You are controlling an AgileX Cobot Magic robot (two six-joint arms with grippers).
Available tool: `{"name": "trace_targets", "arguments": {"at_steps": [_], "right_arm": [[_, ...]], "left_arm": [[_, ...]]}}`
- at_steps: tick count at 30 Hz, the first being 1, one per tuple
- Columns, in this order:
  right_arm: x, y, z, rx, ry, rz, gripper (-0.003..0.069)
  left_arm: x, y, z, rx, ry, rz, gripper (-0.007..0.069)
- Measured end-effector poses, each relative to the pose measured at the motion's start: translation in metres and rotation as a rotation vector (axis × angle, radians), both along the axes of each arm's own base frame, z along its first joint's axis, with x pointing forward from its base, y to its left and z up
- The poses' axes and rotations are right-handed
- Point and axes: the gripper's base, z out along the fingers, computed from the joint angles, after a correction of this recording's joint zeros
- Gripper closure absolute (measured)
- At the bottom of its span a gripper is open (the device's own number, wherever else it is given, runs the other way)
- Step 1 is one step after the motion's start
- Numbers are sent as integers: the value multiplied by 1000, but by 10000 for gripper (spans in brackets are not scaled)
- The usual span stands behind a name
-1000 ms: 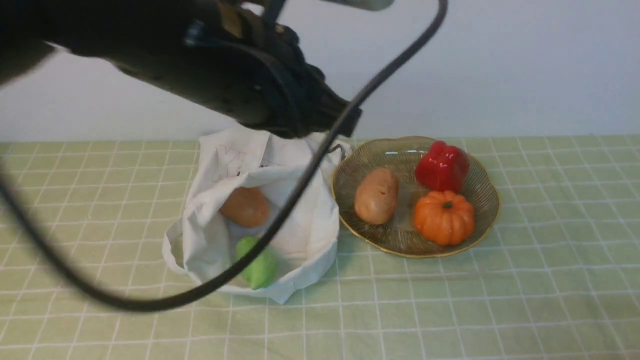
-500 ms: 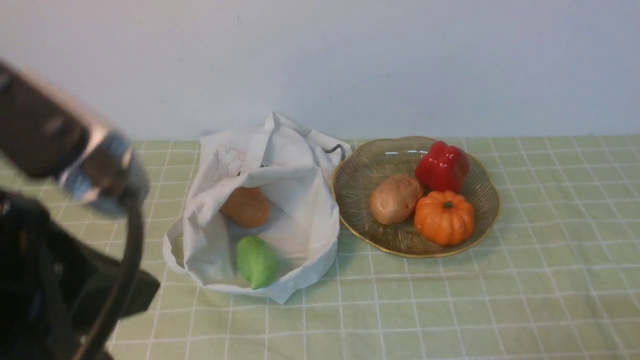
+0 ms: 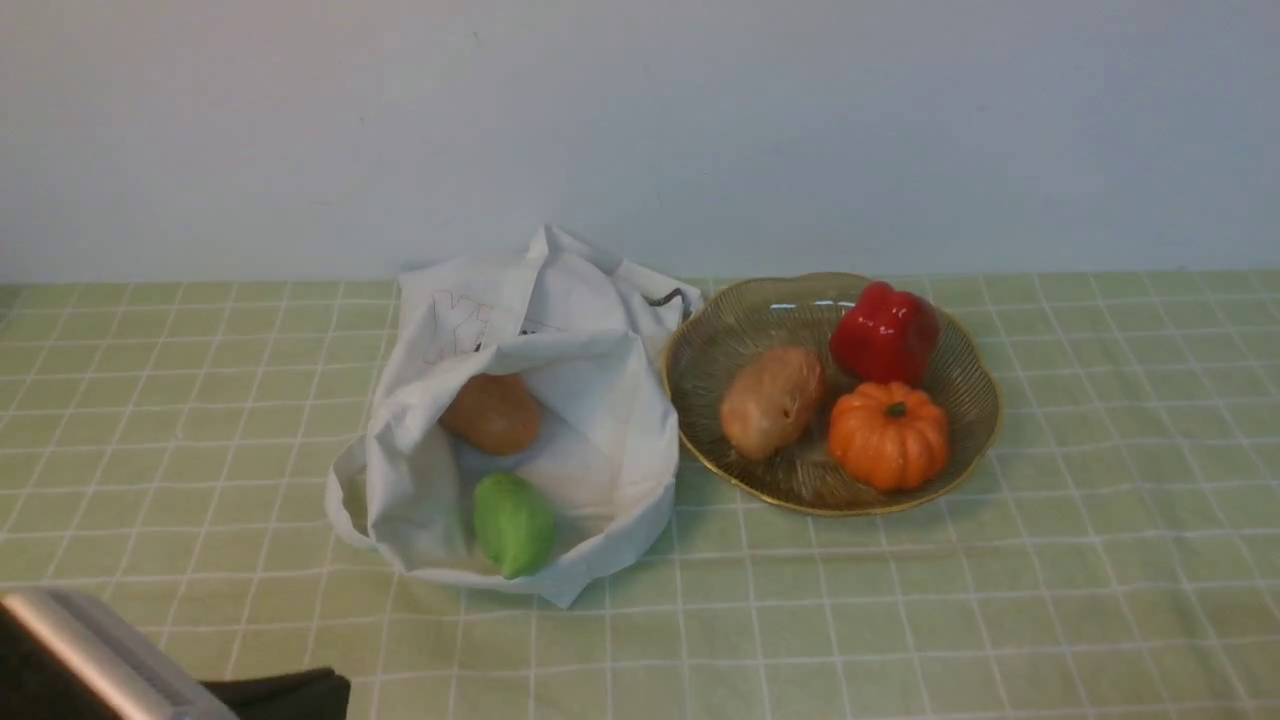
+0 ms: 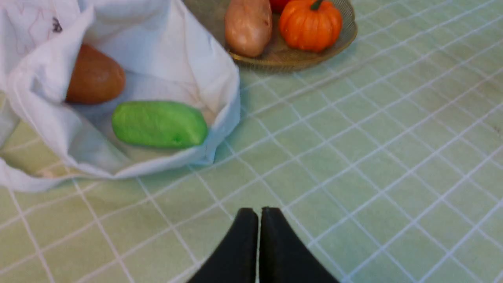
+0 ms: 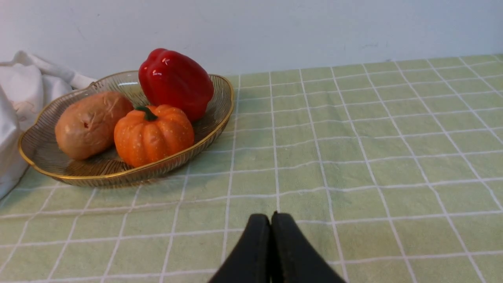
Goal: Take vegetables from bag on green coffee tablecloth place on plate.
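Note:
The white bag (image 3: 600, 480) lies open on the green checked tablecloth (image 3: 1000, 620). Inside it are a tan-brown potato (image 3: 492, 413) and a light green gourd (image 3: 513, 523), also seen in the left wrist view as the potato (image 4: 94, 75) and gourd (image 4: 159, 124). The plate (image 3: 720, 330) to the bag's right holds a second potato (image 3: 771, 401). My left gripper (image 4: 259, 214) is shut and empty, well above the cloth in front of the bag. My right gripper (image 5: 270, 220) is shut and empty, over the cloth to the right of the plate (image 5: 98, 173).
A glossy red pepper (image 3: 884, 331) and an orange pumpkin (image 3: 888, 434) sit on the plate beside the potato. A pale wall runs behind the table. Part of my left arm (image 3: 90, 660) shows at the front view's lower left corner.
My left arm has swung from above the bag down and back to the lower left corner. The potato on the plate has rolled back a little from the pumpkin.

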Motion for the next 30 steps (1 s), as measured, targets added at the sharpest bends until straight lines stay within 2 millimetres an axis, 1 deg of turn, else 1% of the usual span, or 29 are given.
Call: {"name": "trace_targets", "arguments": {"at_steps": [5,7,11,13,15,17,19,20,22,25,29,30], "right_arm": [[0,0,0,0,0,0,676],[0,0,0,0,0,0,676],[0,0,0,0,0,0,676],[0,0,0,0,0,0,676],[0,0,0,0,-1,0,676],[0,0,0,0,-1,0,676],[0,0,0,0,-1,0,676],[0,0,0,0,-1,0,676],[0,0,0,0,-1,0,676],[0,0,0,0,-1,0,676],[0,0,0,0,-1,0,676],[0,0,0,0,-1,0,676]], "left_arm": [[-4,2,-19,45,64,-5,629],[-5,3,-23,53,79,-5,629],[-6,3,-23,50,76,-5,629],[-8,5,-20,32,52,-6,629],[-15,10,-12,-15,-16,-2,629],[-21,19,-6,-58,-94,39,629],[-24,26,-6,-80,-144,104,629],[-26,32,-7,-90,-181,165,629],[-28,40,-12,-93,-238,266,629],[-31,51,-28,-65,-298,411,629],[-29,59,-57,1,-258,557,629],[-29,59,-59,5,-252,562,629]]}}
